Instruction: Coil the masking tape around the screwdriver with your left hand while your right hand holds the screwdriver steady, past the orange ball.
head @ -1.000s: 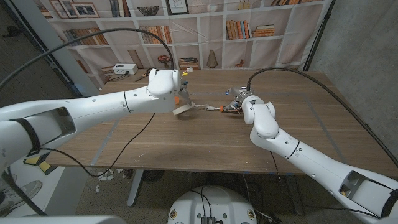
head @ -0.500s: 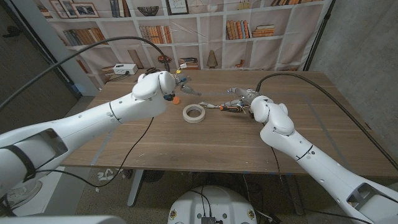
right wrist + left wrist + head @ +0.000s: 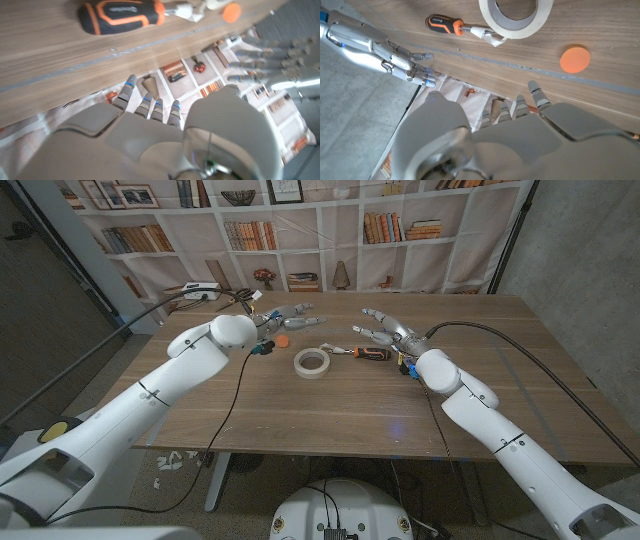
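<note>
The screwdriver (image 3: 367, 353) lay on the table (image 3: 330, 410), long axis across it, handle nearest my right hand (image 3: 383, 329), tip touching the tape roll (image 3: 311, 362). Both hands hovered open, fingers spread, holding nothing; my left hand (image 3: 289, 315) was beyond the orange ball (image 3: 283, 338). I counted one screwdriver, one roll, one ball.

Glossy white rounded arm shells, black cables trailing along both, ending in silver-grey metal hands: left hand (image 3: 287, 316), right hand (image 3: 385, 332).
</note>
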Tool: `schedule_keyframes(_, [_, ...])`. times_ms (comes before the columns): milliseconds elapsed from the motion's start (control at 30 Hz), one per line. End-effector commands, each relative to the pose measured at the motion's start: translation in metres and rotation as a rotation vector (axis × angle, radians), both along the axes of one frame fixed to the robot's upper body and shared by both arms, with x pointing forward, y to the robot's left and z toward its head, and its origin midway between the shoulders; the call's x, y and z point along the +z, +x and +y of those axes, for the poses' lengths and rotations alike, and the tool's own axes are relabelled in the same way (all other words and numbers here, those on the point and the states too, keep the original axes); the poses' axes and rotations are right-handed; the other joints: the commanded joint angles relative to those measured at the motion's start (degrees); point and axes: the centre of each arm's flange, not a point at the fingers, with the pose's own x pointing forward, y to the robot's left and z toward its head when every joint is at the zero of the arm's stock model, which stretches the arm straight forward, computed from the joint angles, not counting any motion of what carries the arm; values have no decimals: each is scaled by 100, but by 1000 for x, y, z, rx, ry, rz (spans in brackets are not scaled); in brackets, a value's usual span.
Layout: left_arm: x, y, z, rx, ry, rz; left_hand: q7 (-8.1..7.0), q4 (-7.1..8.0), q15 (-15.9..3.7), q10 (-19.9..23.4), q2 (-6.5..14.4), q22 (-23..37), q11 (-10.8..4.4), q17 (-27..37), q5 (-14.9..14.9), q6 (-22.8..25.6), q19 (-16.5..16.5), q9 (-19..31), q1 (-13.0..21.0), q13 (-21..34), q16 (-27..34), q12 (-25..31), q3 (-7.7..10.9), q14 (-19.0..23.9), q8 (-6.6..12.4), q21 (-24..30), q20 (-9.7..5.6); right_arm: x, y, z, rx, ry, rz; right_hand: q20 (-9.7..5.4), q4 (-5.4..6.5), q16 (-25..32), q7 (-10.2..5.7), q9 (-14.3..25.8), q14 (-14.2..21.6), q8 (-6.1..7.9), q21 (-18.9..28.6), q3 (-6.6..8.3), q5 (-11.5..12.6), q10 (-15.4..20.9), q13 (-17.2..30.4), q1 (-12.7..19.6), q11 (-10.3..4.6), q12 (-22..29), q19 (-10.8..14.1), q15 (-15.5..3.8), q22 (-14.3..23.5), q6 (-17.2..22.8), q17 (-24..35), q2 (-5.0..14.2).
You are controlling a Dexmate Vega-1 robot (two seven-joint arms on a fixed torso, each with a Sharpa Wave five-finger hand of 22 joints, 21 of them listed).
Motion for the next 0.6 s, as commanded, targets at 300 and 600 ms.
schedule_keyframes(300, [11,-2,58,-521,-404,-139,-136,50,-152,-83,60,24,-92,-2,-101,-25,-445,-6,-338,-29,32,8,-121,-158,25,-99,-82,15,-19,-16,287,620,-174,62,-81,-44,-150,-14,-104,128,-307,-26,-137,134,-132,-284,-31,47,-205,38,1,367,-228,-68])
schedule_keyframes(600, [-7,13,62,-588,-530,-119,-347,50,-261,-326,154,21,-262,-15,-115,-279,-411,-15,-653,-58,36,-41,-204,-288,-44,-185,-92,14,-16,-8,176,664,-229,-12,-187,-34,-147,-41,-1109,78,-1110,60,-263,-208,-336,-539,-185,-4,-1071,-104,18,573,-679,-2])
